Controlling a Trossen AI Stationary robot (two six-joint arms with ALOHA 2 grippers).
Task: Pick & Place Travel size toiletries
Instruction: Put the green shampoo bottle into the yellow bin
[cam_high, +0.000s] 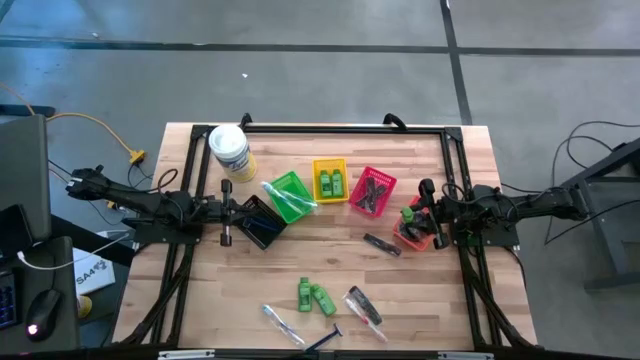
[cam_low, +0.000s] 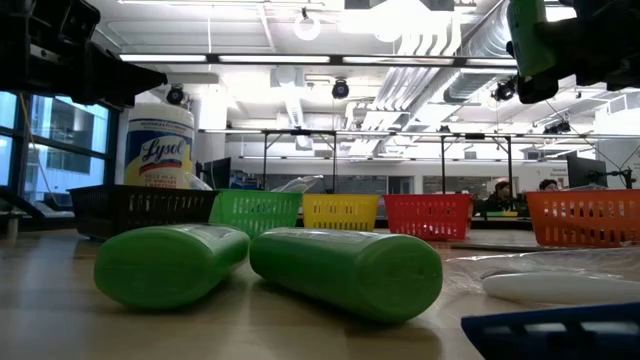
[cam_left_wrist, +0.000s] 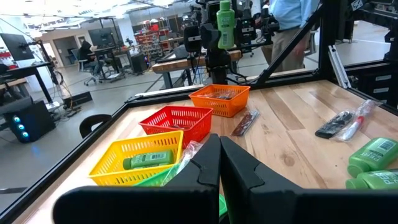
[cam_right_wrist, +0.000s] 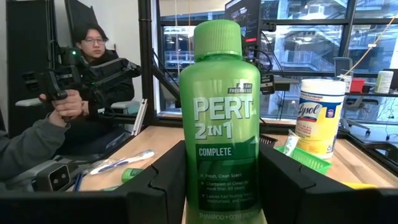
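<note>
Right end effector (cam_right_wrist: 217, 186) grasping a green mini bottle (cam_right_wrist: 219, 124)
It hangs over the orange basket (cam_high: 410, 233) near the desk's right edge; left end effector (cam_high: 226, 210) clenched, empty, near the left edge.

Two slim dark jointed arms, each ending in a blocky black two-fingered pincer (cam_right_wrist: 217, 186).

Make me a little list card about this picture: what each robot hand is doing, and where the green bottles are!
right gripper: shut on a green bottle, held upright above the orange basket
left gripper: shut, empty, over the black basket
yellow basket: two green bottles inside
table: two more green bottles lying side by side
green basket: a clear toothbrush packet
</note>
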